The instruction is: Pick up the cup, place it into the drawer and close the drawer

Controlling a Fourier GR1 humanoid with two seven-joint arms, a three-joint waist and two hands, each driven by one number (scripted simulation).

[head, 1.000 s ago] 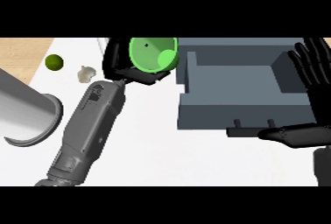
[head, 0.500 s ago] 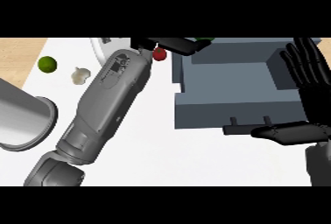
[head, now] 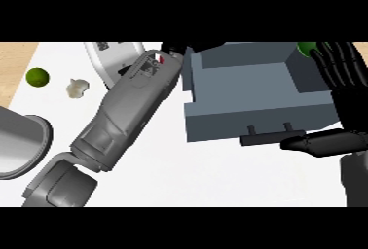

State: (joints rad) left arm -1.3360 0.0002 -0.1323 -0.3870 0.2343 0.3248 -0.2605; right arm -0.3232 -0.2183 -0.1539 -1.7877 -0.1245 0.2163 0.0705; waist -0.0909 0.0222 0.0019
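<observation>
The grey drawer (head: 259, 114) stands pulled out at the upper right, its inside showing nothing, with a dark handle (head: 269, 138) on its front. My left forearm crosses the counter diagonally. My left hand (head: 178, 48) is over the drawer's far left corner and largely cut off by the view's top edge. No cup shows in it. A small part of the green cup (head: 307, 47) peeks out at the drawer's far right corner behind my right hand. My right hand (head: 343, 87) rests open at the right edge, its thumb beside the handle.
A green lime (head: 37, 77) and a small white lump (head: 77, 87) lie on the white counter (head: 201, 175) at the left. A white object (head: 115, 54) sits behind my left forearm. A large grey cylinder (head: 22, 141) stands at the left edge.
My left arm has swung right, from beside the drawer to its far left corner. The green cup held in that hand a second ago now shows only in part, at the drawer's far right corner. The right hand stays put.
</observation>
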